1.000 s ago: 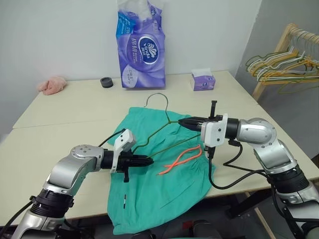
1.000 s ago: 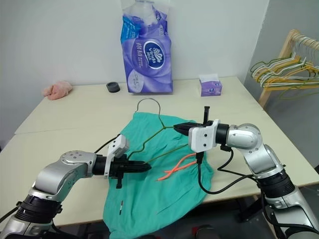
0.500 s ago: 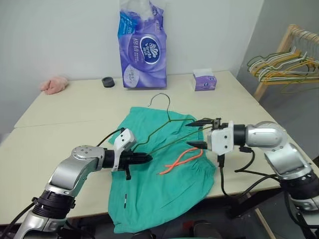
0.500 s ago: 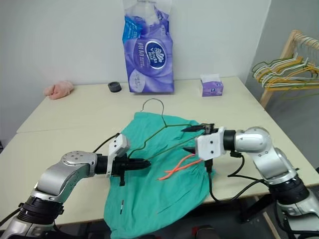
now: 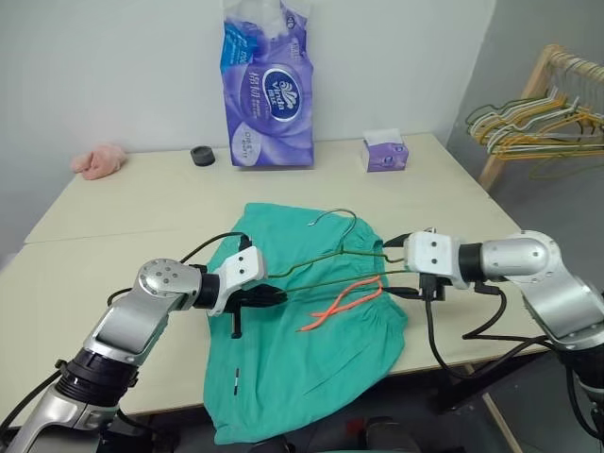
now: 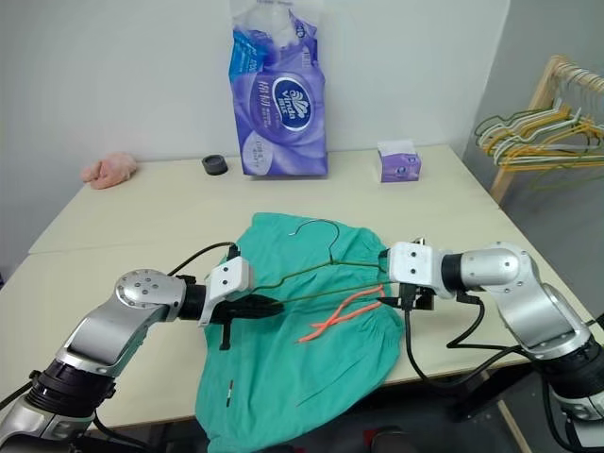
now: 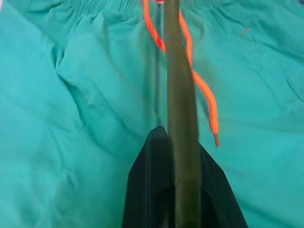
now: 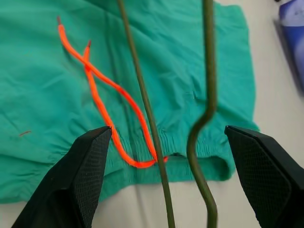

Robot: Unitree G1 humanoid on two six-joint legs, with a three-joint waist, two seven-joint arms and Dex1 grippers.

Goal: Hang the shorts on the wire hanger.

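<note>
The tall purple tissue pack [image 5: 267,90] carries a round dark blue logo with white letters that seem to read "Vinda". The white Chinese characters left of the logo are too small to read. On the small purple tissue box [image 5: 385,154], right of the pack, no print is legible.

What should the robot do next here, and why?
Probably close the open right gripper on the right end of the wire hanger, which is between its fingers. The left gripper, shut on the wire hanger, holds it above the cloth, and the shorts lie flat on the table, not yet hung.
</note>
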